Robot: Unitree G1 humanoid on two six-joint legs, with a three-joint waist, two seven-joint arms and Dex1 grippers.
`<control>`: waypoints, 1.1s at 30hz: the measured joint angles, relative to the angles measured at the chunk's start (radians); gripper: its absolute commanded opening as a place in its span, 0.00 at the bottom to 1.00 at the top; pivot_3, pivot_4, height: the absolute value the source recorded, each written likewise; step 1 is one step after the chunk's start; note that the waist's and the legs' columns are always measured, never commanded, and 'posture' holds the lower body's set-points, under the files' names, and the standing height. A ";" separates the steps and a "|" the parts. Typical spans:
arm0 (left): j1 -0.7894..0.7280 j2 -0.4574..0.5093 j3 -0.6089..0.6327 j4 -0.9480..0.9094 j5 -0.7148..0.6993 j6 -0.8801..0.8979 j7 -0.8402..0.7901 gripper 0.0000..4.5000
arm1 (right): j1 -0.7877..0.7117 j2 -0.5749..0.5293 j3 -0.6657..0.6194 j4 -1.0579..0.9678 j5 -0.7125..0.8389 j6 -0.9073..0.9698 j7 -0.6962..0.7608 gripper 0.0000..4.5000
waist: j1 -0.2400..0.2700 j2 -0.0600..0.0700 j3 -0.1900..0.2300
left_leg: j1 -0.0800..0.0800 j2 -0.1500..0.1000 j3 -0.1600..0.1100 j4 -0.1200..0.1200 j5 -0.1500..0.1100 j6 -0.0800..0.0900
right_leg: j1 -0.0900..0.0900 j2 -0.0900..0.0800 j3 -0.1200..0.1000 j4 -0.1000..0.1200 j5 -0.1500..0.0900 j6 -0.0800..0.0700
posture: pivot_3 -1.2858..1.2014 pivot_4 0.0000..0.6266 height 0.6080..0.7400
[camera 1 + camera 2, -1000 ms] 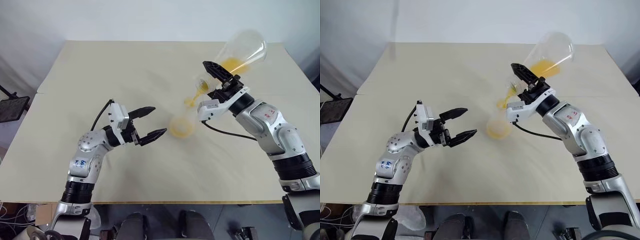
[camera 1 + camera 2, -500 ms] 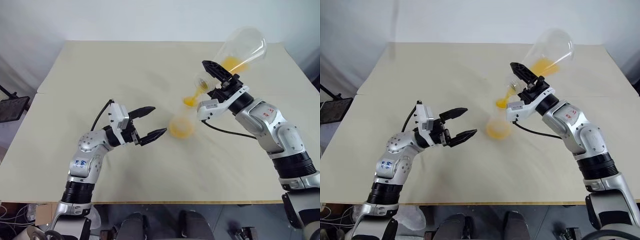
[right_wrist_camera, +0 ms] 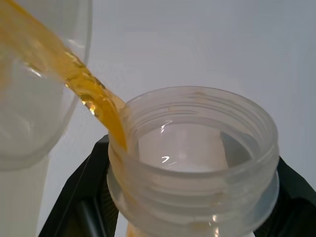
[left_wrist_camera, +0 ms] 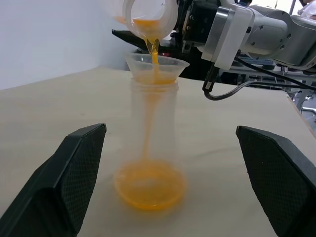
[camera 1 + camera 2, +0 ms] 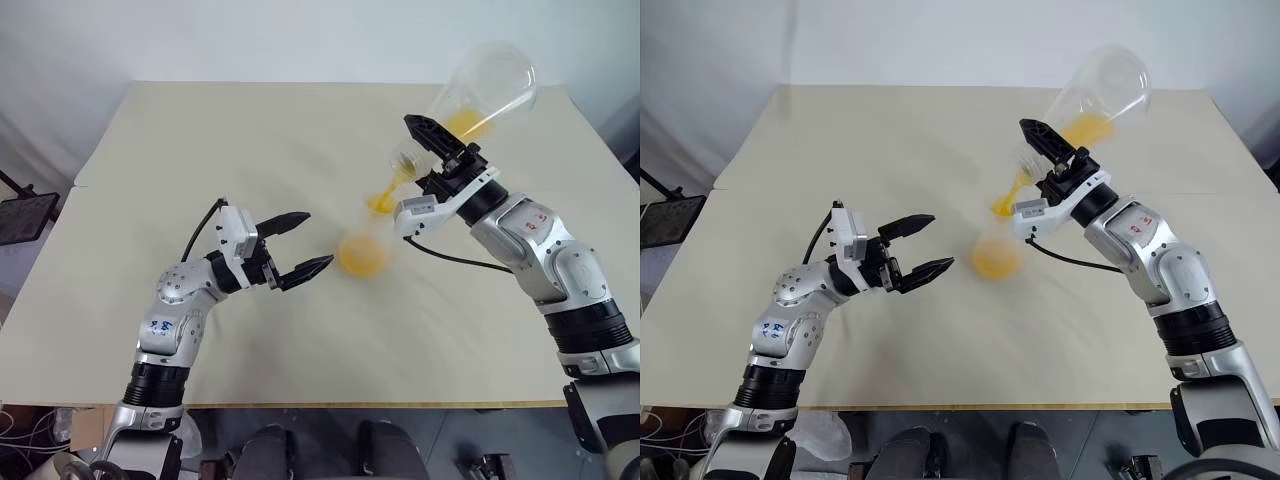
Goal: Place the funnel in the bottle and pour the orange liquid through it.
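Right hand (image 5: 432, 158) clamped shut round the neck of a clear wide-based flask (image 5: 487, 93), tipped mouth-down over the funnel (image 4: 157, 64). Left hand (image 5: 303, 243) spread wide and holding nothing, hovering just beside the bottle (image 4: 152, 143) without touching it. Compared with a second ago the flask has been rolled a little steeper, and the pool of orange liquid (image 4: 149, 184) in the bottle's base looks fuller while less remains in the flask; neither arm has shifted place. Judgement: the funnel is already seated and the pour is well under way, with a smaller share left to drain. The bottle stands upright on the table (image 5: 200, 140), near its middle, between the two hands. Bottle is frosted, whitish plastic, broad cone at the base narrowing to a short threaded neck. Funnel is a small clear cone, almost invisible, its stem down inside the neck. Liquid falls as a thin bright stream from the flask's lip, translucent yellow-orange. Table top is matt, pale beige, no spill visible on it.
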 measured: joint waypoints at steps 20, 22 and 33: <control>0.017 0.001 0.000 -0.017 0.000 0.000 0.010 1.00 | 0.000 0.000 0.000 -0.001 0.002 -0.002 0.000 0.61 | -0.001 0.000 0.000 | 0.000 0.000 0.000 0.000 0.000 0.000 | 0.000 0.000 0.000 0.000 0.000 0.000 | 0.52 0.24 1.00; 0.017 0.001 0.000 -0.017 0.000 0.000 0.010 1.00 | 0.000 0.000 0.000 -0.001 0.001 -0.002 0.000 0.61 | -0.001 0.000 0.000 | 0.000 0.000 0.000 0.000 0.000 0.000 | 0.000 0.000 0.000 0.000 0.000 0.000 | 0.52 0.24 1.00; 0.017 -0.002 0.000 -0.016 0.000 -0.009 0.011 1.00 | 0.000 0.000 0.000 -0.001 -0.025 -0.021 -0.025 0.61 | -0.001 0.000 0.000 | 0.000 0.000 0.000 0.000 0.000 0.000 | 0.000 0.000 0.000 0.000 0.000 0.000 | 0.52 0.24 1.00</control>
